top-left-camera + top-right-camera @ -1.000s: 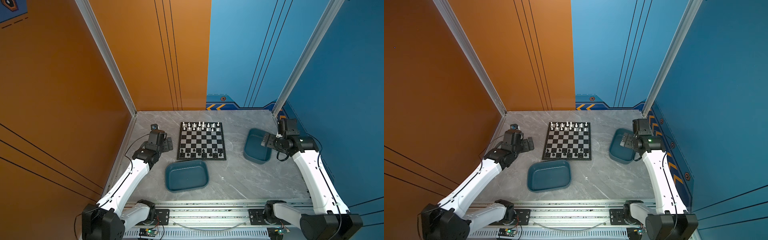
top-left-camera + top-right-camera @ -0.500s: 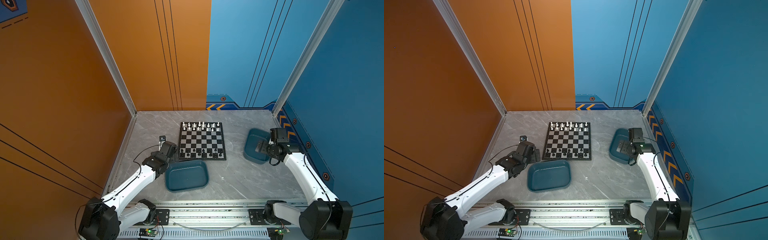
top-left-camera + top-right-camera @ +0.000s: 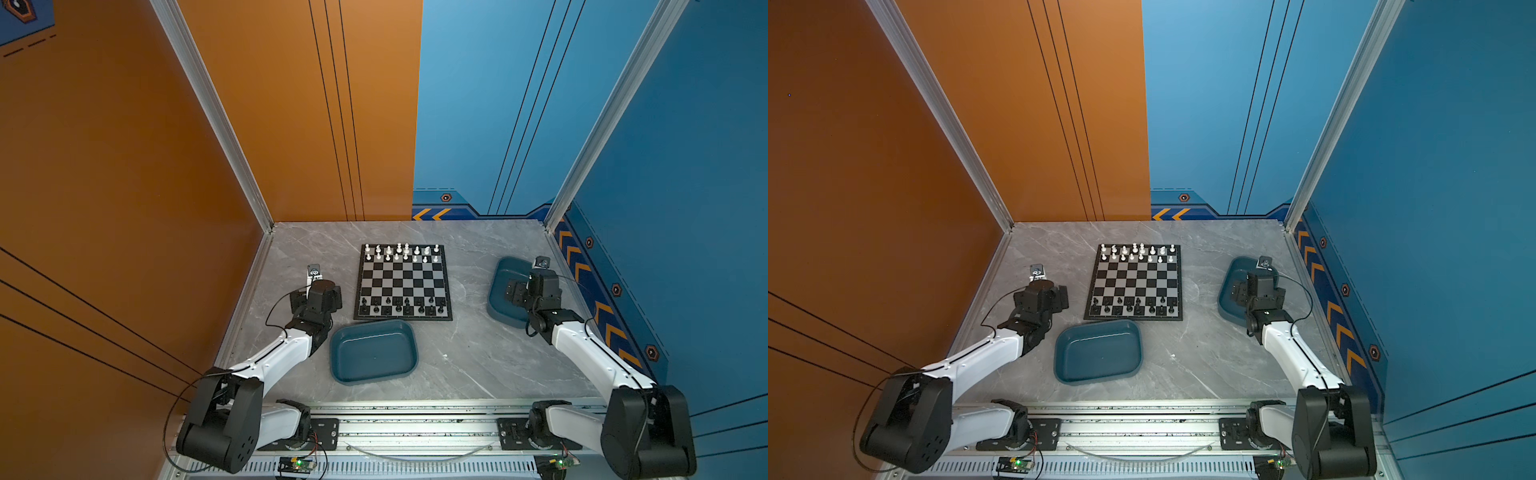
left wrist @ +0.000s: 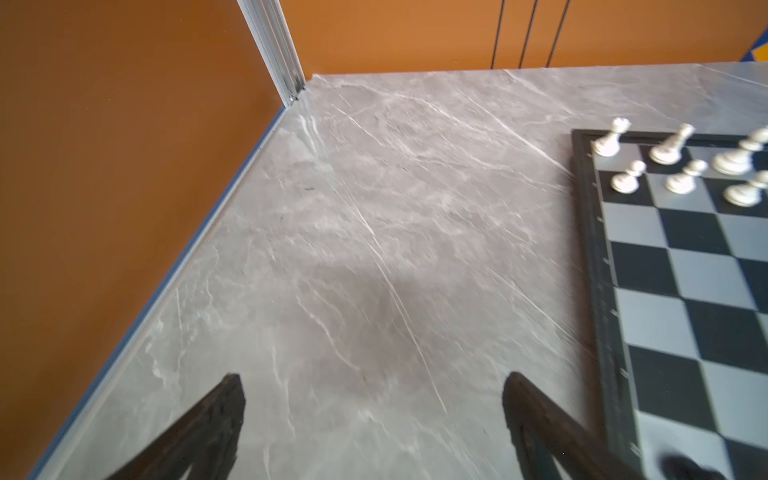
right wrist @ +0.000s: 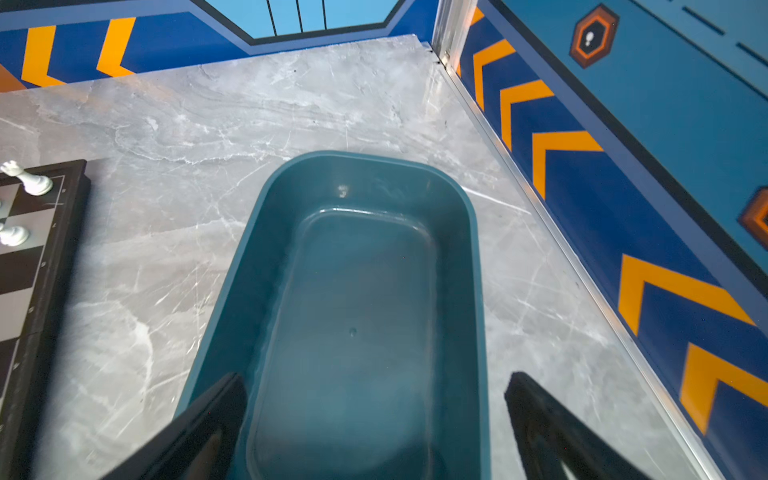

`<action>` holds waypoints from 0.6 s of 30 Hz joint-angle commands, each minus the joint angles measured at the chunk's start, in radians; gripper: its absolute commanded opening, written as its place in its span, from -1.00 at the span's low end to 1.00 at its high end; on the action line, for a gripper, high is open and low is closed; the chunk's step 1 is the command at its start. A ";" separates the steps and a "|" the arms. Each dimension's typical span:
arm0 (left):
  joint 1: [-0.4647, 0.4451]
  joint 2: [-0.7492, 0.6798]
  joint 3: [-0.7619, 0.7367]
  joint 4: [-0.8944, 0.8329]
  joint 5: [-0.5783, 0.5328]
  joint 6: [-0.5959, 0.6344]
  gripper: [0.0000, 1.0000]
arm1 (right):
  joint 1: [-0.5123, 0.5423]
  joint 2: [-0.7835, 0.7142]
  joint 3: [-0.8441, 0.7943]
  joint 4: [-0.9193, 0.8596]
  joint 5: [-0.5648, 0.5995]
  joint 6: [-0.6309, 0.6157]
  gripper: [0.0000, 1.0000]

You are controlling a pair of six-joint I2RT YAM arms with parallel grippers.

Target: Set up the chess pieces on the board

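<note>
The board (image 3: 403,282) (image 3: 1134,282) lies mid-table in both top views. Several white chess pieces (image 3: 401,252) fill its two far rows, and several black ones (image 3: 401,305) its two near rows. My left gripper (image 3: 318,293) (image 4: 372,377) hovers open over bare table just left of the board, with nothing between its fingers. The left wrist view shows the board's edge (image 4: 598,257) and white pieces (image 4: 623,178). My right gripper (image 3: 525,289) (image 5: 374,378) is open and empty above the right teal tray (image 5: 266,199), which looks empty.
A second teal tray (image 3: 334,353) lies just in front of the board, showing no pieces. The right tray (image 3: 494,270) sits close to the blue wall (image 3: 623,291). An orange wall (image 3: 166,249) bounds the left side. The arm mounts and rail (image 3: 415,428) run along the front edge.
The left gripper moved nearer along the board's left side, then eased back a little. The right gripper shifted left and nearer, over the right tray. The pieces have not moved.
</note>
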 commanded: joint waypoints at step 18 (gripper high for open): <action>0.139 0.232 -0.136 0.551 0.209 0.156 0.95 | -0.002 0.267 -0.165 0.629 -0.052 -0.103 1.00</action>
